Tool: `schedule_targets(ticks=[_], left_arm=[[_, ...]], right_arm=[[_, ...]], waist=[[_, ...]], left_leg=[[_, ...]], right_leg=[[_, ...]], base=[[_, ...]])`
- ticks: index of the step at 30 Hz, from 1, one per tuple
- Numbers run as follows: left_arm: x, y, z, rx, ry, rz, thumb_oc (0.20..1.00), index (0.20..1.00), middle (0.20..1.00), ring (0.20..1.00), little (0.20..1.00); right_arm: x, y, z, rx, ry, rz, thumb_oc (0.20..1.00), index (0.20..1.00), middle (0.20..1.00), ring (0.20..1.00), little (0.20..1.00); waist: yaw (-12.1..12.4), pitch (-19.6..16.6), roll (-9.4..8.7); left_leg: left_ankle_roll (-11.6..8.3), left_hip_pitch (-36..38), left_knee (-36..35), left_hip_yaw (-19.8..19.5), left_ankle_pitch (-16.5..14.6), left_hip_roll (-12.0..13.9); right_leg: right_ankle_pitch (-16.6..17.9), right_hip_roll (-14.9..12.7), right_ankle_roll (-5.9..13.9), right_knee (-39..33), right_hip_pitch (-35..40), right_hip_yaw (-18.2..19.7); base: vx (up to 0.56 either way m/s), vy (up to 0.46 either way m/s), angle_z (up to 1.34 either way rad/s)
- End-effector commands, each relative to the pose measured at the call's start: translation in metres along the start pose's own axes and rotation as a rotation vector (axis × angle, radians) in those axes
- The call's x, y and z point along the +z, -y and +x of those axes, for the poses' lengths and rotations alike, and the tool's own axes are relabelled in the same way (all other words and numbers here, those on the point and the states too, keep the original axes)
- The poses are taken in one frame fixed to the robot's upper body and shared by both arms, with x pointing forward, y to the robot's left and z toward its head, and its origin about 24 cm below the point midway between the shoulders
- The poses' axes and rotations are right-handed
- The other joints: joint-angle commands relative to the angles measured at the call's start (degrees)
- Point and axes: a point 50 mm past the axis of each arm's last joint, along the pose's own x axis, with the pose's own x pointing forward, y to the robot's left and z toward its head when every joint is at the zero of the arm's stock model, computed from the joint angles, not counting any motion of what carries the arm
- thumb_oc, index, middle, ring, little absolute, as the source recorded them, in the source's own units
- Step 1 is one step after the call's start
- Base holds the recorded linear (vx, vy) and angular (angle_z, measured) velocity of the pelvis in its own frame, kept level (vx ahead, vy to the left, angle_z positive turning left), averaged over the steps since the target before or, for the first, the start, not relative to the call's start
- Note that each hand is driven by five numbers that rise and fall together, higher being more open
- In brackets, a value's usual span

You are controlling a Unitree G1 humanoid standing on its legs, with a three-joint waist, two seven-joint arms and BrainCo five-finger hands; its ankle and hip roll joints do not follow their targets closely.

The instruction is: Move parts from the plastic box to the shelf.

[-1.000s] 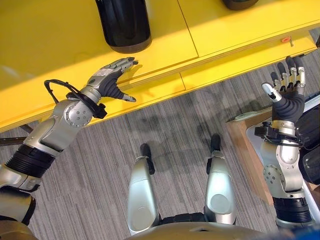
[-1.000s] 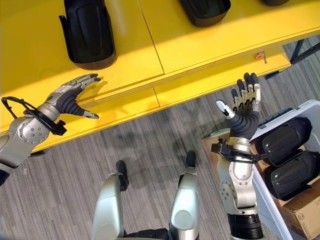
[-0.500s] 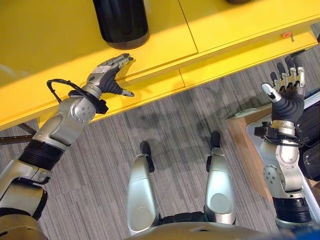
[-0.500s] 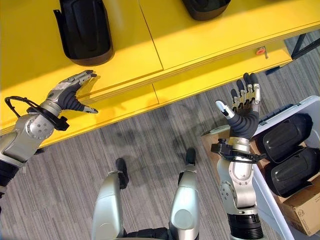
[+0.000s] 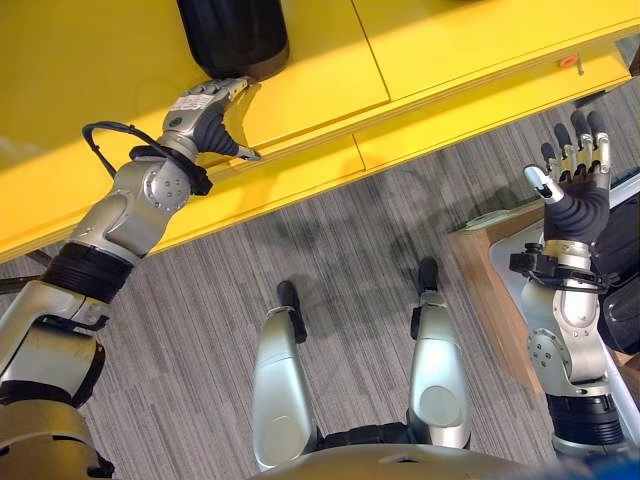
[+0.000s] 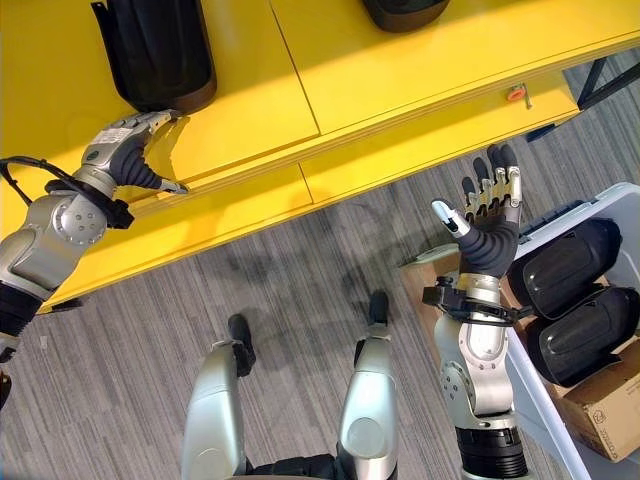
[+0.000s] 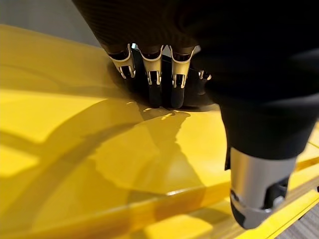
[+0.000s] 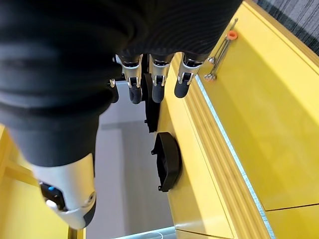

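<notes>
Pushing with straight left hand (image 6: 125, 150) fingers against the black part (image 6: 155, 50) on the shelf (image 6: 400, 70); could tip or skid it if shoved off-centre. Right hand (image 6: 487, 215) open, empty, raised beside the box (image 6: 530, 385) holding two more parts (image 6: 570, 265)

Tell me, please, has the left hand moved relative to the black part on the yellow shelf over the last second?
Yes. The left hand has moved closer to the black part across the yellow shelf; its straight fingertips now reach the part's near edge.
</notes>
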Motion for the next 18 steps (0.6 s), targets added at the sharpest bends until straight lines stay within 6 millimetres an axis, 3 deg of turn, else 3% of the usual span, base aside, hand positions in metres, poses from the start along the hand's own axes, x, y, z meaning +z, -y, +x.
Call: schedule_targets(ticks=[1, 10, 11, 18], left_arm=[[0.002, -0.037, 0.012, 0.133, 0.008, 0.045, 1.000, 1.000, 1.000, 1.000, 1.000], [0.013, -0.042, 0.025, 0.155, 0.028, 0.051, 1.000, 1.000, 1.000, 1.000, 1.000], [0.014, -0.042, 0.025, 0.156, 0.032, 0.049, 1.000, 1.000, 1.000, 1.000, 1.000], [0.020, -0.042, 0.025, 0.164, 0.060, 0.027, 1.000, 1.000, 1.000, 1.000, 1.000]], right_arm=[[0.037, -0.003, 0.006, 0.030, 0.193, 0.050, 1.000, 1.000, 1.000, 1.000, 1.000], [0.038, -0.001, 0.006, 0.026, 0.193, 0.050, 1.000, 1.000, 1.000, 1.000, 1.000], [0.038, -0.001, 0.006, 0.027, 0.192, 0.049, 1.000, 1.000, 1.000, 1.000, 1.000], [0.038, -0.001, 0.005, 0.029, 0.194, 0.044, 1.000, 1.000, 1.000, 1.000, 1.000]], waist=[[-0.76, -1.18, -0.83], [-1.25, -1.32, -1.04], [-1.26, -1.58, -0.99], [-1.12, -1.48, -1.05]], left_leg=[[-1.46, 3.90, -6.29, 1.66, 5.38, 0.92], [-1.31, 3.45, -5.56, 1.84, 4.91, 1.09], [-1.77, 4.00, -5.31, 1.57, 3.51, 1.21], [-1.26, 3.43, -5.54, 1.87, 4.84, 1.08]], right_leg=[[-8.55, -2.93, 0.05, 11.49, -0.24, 1.30], [-8.77, -2.80, 0.01, 12.53, -1.27, 1.81], [-10.10, -2.70, 0.37, 12.94, -0.81, 2.04], [-8.87, -2.77, -0.03, 12.73, -1.49, 2.18]], base=[[0.00, 0.000, 0.00], [0.01, -0.001, 0.00], [0.09, -0.006, -0.02], [-0.02, 0.003, -0.01]])
